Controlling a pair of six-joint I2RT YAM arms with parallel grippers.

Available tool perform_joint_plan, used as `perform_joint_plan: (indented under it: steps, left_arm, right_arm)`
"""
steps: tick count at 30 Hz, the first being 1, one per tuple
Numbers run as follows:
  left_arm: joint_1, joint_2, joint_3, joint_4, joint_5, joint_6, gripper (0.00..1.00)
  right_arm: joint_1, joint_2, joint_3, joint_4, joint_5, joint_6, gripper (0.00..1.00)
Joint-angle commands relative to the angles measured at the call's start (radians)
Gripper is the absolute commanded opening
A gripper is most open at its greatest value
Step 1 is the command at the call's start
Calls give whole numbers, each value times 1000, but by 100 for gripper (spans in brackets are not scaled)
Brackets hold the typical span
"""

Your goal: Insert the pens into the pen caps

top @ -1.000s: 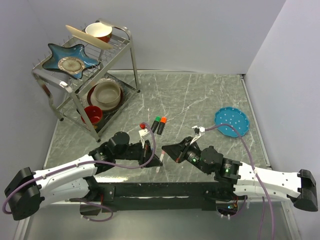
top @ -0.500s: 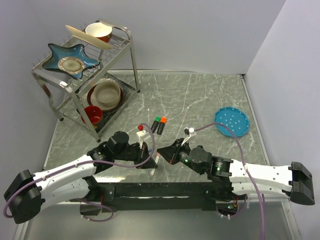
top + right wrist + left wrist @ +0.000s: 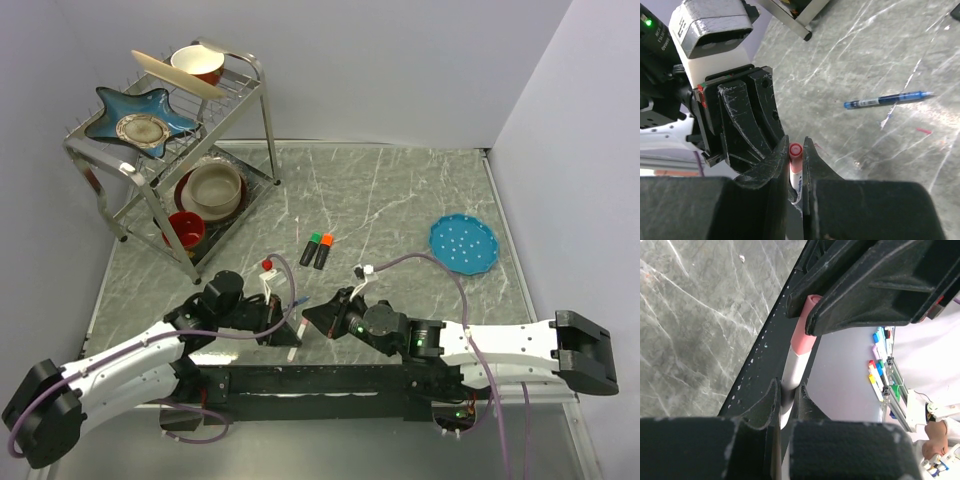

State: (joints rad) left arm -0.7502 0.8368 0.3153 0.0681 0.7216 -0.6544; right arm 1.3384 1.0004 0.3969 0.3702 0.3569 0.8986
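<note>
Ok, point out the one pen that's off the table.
The white-pink pen, clamped in the left gripper; the blue ballpoint and both black markers lie flat.

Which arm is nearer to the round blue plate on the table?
Right. The right arm reaches along the near table edge, in front of the blue plate; the left arm lies across the table, by the dish rack.

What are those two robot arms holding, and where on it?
One white-pink stick pen between them: the left fingers grip its white barrel, the right fingers pinch its pink end.
</note>
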Motion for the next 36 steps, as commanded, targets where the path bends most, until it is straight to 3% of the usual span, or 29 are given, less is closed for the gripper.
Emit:
perform_joint_plan:
  steps: [1, 6, 11, 18, 24, 26, 29, 33, 36]
  left_arm:
    - [111, -61, 82, 430, -404, -37, 1]
    - [112, -13, 79, 449, -451, -30, 1]
    - [115, -48, 102, 400, -456, -31, 1]
    - [114, -51, 143, 389, -435, -7, 1]
    - [104, -62, 171, 345, -502, -8, 1]
    - [101, -70, 156, 380, -518, -17, 1]
    - [111, -53, 99, 544, -438, -125, 1]
    - [100, -39, 68, 700, -343, -223, 1]
    - [95, -67, 74, 681, -326, -202, 1]
  right_arm:
    - [180, 50, -43, -192, -457, 121, 0]
    - [222, 128, 26, -226, -358, 202, 0]
    - [214, 78, 46, -266, -438, 221, 0]
    - [217, 112, 66, -307, -579, 103, 0]
    - [222, 125, 91, -362, -575, 165, 0]
    - [222, 135, 122, -462, -530, 164, 0]
    - [254, 116, 120, -302, -524, 114, 0]
    - [260, 72, 85, -254, -503, 34, 0]
    - [260, 70, 54, -163, -567, 7, 0]
